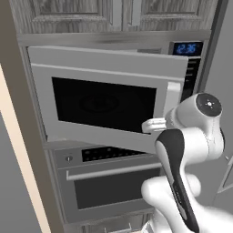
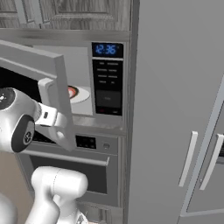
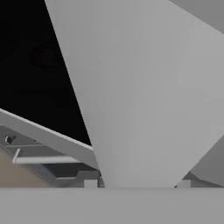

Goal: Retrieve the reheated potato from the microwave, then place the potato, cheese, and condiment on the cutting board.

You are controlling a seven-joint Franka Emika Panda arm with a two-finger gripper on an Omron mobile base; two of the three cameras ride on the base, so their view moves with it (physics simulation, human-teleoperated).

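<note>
The microwave (image 1: 104, 98) is built in under wooden cabinets, with its blue clock (image 2: 106, 49) lit. Its door (image 2: 59, 96) is swung partly open. My gripper (image 1: 154, 125) (image 2: 51, 117) is shut on the door's pale vertical handle (image 1: 172, 98), which runs between the fingertips (image 3: 90, 183) in the hand view. Through the gap I see a white plate (image 2: 83, 94) inside, with a round reddish shape on it, half hidden by the door. I cannot tell whether that is the potato. The cheese, the condiment and the cutting board are out of view.
A steel oven with a bar handle (image 1: 113, 170) (image 2: 65, 158) sits right below the microwave. Tall grey fridge doors with handles (image 2: 189, 157) fill the right side. A wood-edged panel (image 1: 18, 150) stands at the left.
</note>
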